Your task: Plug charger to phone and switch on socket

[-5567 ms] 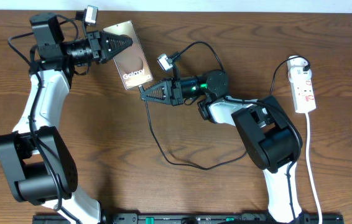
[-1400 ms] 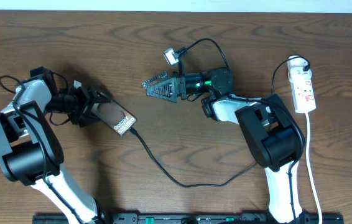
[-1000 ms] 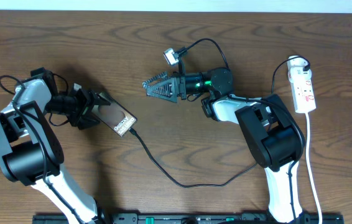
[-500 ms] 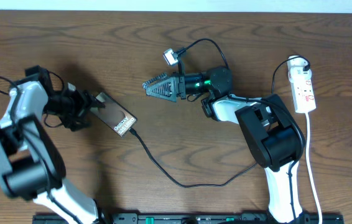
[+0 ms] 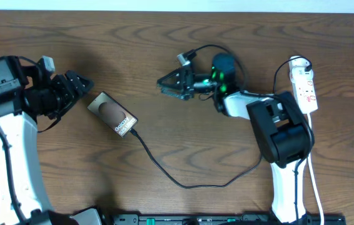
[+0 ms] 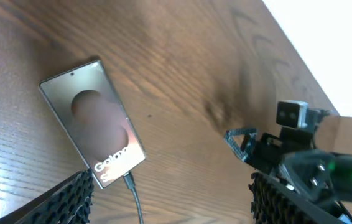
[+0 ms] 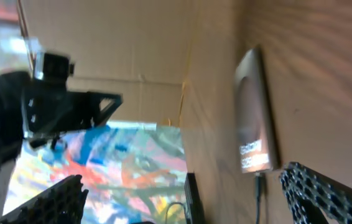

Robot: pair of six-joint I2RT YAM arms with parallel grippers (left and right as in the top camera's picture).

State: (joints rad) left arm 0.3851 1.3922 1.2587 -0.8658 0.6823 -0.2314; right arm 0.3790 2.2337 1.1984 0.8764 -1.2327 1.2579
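The bronze phone [image 5: 111, 113] lies flat on the table, lettering up. The charger [image 5: 164, 172], a thin black cable, has its plug tip in the phone's lower end [image 6: 128, 181] and loops across the table toward the right arm's base. My left gripper [image 5: 83, 90] is open and empty, just up-left of the phone and off it. In the left wrist view the phone [image 6: 92, 122] lies ahead of the left gripper [image 6: 176, 211]. My right gripper [image 5: 163, 84] hangs open and empty at mid-table, facing the phone [image 7: 254, 118]. The white socket [image 5: 305, 87] lies at the far right.
The socket's white cord [image 5: 313, 162] runs down the right edge of the table beside the right arm's base [image 5: 280, 134]. The left arm's base stands at the lower left. Bare wood [image 5: 183, 134] lies between the phone and the right arm.
My left gripper has backed up and left off the phone, which stays on the table with the charger in it. The right arm has shifted slightly right and tilted.
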